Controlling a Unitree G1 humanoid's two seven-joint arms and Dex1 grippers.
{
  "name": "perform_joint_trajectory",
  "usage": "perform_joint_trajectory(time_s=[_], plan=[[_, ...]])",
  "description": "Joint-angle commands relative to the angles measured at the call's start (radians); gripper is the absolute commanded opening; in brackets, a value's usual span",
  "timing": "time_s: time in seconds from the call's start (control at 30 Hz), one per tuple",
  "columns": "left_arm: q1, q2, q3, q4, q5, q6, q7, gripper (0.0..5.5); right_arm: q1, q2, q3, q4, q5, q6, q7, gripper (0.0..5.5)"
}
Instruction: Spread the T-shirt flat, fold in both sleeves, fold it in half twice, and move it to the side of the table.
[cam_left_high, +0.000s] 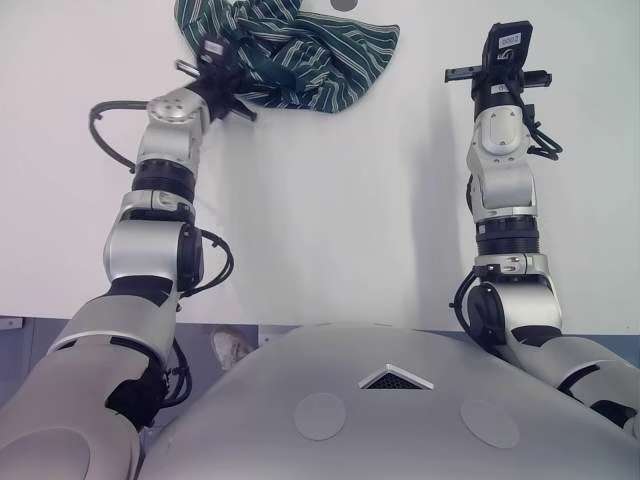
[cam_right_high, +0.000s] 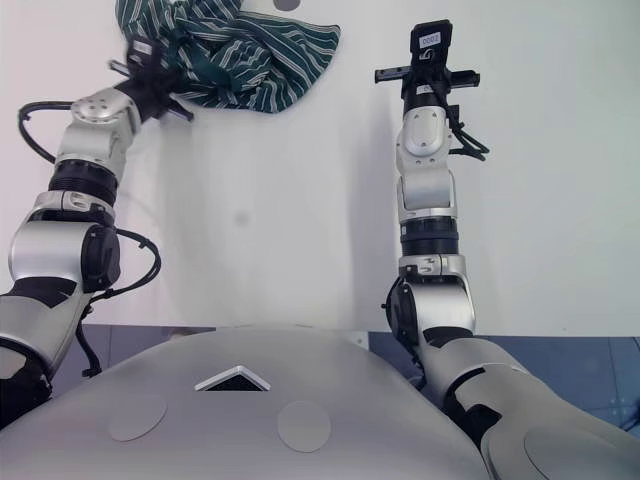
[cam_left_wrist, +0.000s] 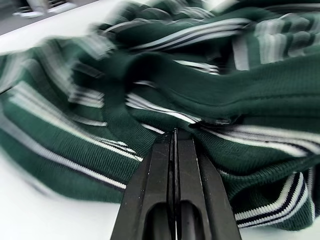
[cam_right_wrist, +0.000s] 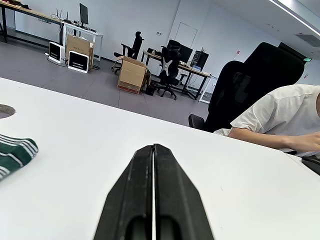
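A: Nearest first?
B: White worktop (cam_left_high: 330, 200), running up to the T-shirt (cam_left_high: 300, 50).
A: End effectors?
B: R end effector (cam_left_high: 497, 72): fingers pressed together, nothing in them, well off to the T-shirt's right. L end effector (cam_left_wrist: 175, 131): fingers closed tight, tips nipping a fold at the T-shirt's left edge.
A: T-shirt itself?
B: Farthest off. Green w/ white stripes, crumpled in a heap, not flat.

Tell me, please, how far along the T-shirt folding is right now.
Done: nothing yet; the T-shirt lies in a crumpled heap at the far side of the table. In hand: the left gripper is shut with its tips at the cloth; whether it pinches a fold is unclear. The right gripper is shut over bare table, apart from the shirt. Left: spreading flat, both sleeves, two half folds, moving it aside.
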Motion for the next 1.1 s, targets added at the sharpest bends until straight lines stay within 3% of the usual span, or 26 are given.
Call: perform_joint_trajectory(time_s=[0.03, 0.1, 0.2, 0.27, 0.33, 0.57, 0.83, 1.1], plan=[[0.245, 0.082, -0.222, -0.482, -0.052, 0.293, -0.366, 0.0, -0.011, -0.019, -0.013, 0.018, 0.012, -0.001, 0.008, 0.01], [0.364, 0.189, -0.298, -0.809, -0.118, 0.431, -0.487, 0.0, -0.014, -0.024, -0.024, 0.018, 0.015, 0.002, 0.0, 0.01], [0.377, 0.223, -0.178, -1.048, -0.193, 0.511, -0.429, 0.0, -0.016, -0.019, -0.017, 0.01, 0.013, 0.002, -0.001, 0.01], [0.309, 0.217, -0.073, -1.046, -0.234, 0.518, -0.385, 0.2, -0.011, -0.022, -0.013, 0.007, 0.008, 0.001, 0.003, 0.0], [0.266, 0.257, -0.048, -1.004, -0.212, 0.447, -0.376, 0.53, -0.026, -0.029, -0.014, 0.026, 0.007, -0.004, 0.009, 0.0], [0.254, 0.343, -0.204, -0.833, -0.017, 0.145, -0.414, 1.61, -0.025, -0.025, -0.014, 0.034, 0.009, -0.008, 0.006, 0.0], [0.215, 0.323, -0.288, -0.649, 0.088, 0.014, -0.419, 1.61, -0.023, -0.012, -0.015, 0.036, 0.01, -0.003, -0.001, 0.0], [0.234, 0.317, -0.262, -0.669, 0.05, 0.003, -0.455, 0.11, -0.034, -0.022, -0.009, 0.039, 0.006, -0.009, 0.011, 0.0]])
